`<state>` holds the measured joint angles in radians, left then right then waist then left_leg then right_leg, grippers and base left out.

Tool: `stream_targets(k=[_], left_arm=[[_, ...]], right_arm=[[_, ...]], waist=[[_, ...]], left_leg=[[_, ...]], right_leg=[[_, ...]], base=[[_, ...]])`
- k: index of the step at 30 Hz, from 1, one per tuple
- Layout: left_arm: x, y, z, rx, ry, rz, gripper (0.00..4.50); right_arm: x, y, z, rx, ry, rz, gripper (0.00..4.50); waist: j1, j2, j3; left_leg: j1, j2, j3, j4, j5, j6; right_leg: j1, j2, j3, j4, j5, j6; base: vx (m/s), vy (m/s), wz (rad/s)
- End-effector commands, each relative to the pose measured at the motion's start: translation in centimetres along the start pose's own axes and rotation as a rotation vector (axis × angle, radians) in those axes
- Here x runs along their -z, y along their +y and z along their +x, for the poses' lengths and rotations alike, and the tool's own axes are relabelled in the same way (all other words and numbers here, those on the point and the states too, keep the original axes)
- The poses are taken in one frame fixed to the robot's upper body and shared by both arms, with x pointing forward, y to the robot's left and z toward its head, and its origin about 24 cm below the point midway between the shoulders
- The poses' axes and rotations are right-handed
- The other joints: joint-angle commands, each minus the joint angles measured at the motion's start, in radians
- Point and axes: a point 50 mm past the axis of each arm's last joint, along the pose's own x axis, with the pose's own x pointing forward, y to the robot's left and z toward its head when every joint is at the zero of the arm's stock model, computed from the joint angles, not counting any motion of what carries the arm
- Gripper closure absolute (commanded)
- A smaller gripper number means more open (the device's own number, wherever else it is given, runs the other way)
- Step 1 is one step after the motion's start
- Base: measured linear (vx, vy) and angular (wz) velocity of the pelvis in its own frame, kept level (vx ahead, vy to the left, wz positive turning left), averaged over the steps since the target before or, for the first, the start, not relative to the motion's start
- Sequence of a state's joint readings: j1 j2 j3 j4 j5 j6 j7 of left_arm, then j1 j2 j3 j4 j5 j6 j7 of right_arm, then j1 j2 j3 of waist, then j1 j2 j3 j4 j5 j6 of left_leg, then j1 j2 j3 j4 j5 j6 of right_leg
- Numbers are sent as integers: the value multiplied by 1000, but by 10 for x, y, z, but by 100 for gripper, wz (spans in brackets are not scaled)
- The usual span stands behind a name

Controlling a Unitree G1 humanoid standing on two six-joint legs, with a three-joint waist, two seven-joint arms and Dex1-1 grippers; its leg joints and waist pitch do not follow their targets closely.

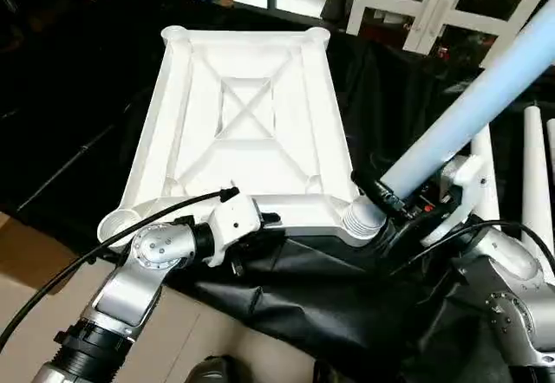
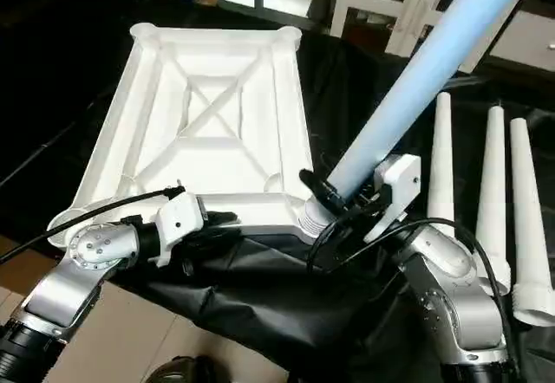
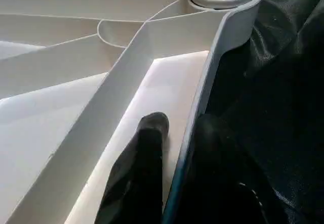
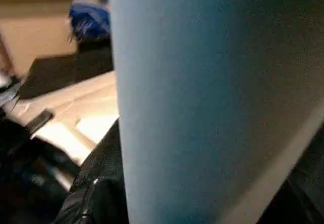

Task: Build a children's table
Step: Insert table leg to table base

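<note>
The white tabletop [image 1: 247, 114] lies upside down on the black-draped work table, its X-ribs facing up. My left gripper [image 1: 269, 221] is shut on the tabletop's near rim; in the left wrist view one black finger [image 3: 152, 133] sits inside the rim and the other outside. My right gripper [image 1: 386, 197] is shut on a long white leg [image 1: 468, 114] that slants up to the right. The leg's threaded end [image 1: 362, 218] sits at the near right corner socket. The leg [image 4: 202, 107] is close up in the right wrist view.
Three loose white legs [image 2: 442, 158] [image 2: 494, 192] [image 2: 529, 218] lie side by side on the black cloth [image 1: 303, 296] to the right. White-framed furniture [image 1: 416, 2] stands behind the table. A brown cardboard surface [image 1: 26, 262] shows at the lower left.
</note>
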<state>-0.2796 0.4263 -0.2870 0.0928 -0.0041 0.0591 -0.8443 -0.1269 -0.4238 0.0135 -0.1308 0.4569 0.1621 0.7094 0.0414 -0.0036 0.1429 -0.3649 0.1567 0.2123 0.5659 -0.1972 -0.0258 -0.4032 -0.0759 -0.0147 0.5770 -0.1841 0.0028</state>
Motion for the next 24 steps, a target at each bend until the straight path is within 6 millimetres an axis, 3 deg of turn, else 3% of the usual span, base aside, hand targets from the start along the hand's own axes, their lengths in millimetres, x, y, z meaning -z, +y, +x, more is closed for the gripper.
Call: stream_targets(k=[1,3,10,14,17,24], left_arm=[[5,2,-2,-19,29,6,373],[5,2,-2,-19,28,7,373],[5,2,-3,-22,30,5,373],[6,1,-3,-18,34,1,373],[6,0,-3,-7,40,3,373],[7,-3,-3,31,38,-30,374]], right_arm=[[53,8,-11,-22,293,102,267],[52,9,-7,-57,302,97,267],[53,13,1,-113,328,106,267],[60,2,5,-39,357,119,267],[63,-2,5,-25,368,109,267],[61,-1,7,-18,345,118,269]], waist=[[-1,4,-34],[-4,-1,-36],[-5,-3,-39],[-9,-2,-34],[-11,-1,-31],[-11,-1,-32]], left_leg=[[20,80,-44,-92,-322,-3],[18,80,-45,-93,-320,-5],[17,81,-44,-92,-306,5],[16,80,-46,-95,-341,-6],[18,81,-52,-101,-396,-29],[22,81,-54,-104,-435,-47]], right_leg=[[10,-71,44,-79,-357,-169],[11,-70,44,-78,-339,-170],[11,-69,44,-75,-299,-183],[8,-71,44,-79,-359,-179],[4,-72,45,-85,-423,-156],[-1,-70,46,-89,-427,-137]], base=[[0,0,0],[0,0,0],[0,0,0],[0,0,0],[0,0,0],[0,0,0]])
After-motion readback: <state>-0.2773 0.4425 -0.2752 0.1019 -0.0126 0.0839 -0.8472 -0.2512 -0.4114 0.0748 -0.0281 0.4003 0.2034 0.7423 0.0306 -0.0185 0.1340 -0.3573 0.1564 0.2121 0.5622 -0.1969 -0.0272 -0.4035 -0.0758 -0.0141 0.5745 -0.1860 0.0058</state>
